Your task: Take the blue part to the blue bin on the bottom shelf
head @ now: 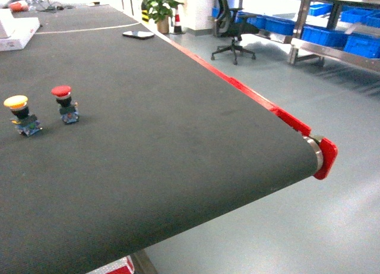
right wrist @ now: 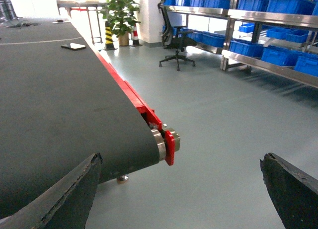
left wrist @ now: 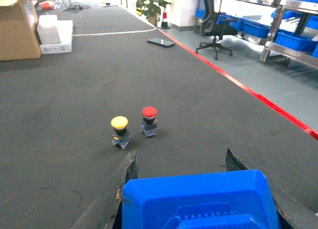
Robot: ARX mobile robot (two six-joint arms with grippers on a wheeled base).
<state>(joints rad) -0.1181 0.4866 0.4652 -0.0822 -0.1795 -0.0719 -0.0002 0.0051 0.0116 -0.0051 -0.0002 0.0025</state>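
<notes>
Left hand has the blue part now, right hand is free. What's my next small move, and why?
Probably turn the base right toward the rack. The left hand grips the blue part over the belt, while the blue bins sit across the floor, out of reach. The open right hand holds nothing.

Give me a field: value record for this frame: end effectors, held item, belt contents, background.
left end effector: closed on blue part
right end effector: open, empty, past the belt end
belt: dark conveyor with a red side rail
on belt: yellow pushbutton, red pushbutton, side by side, apart
background: steel shelves with blue bins, office chair
</notes>
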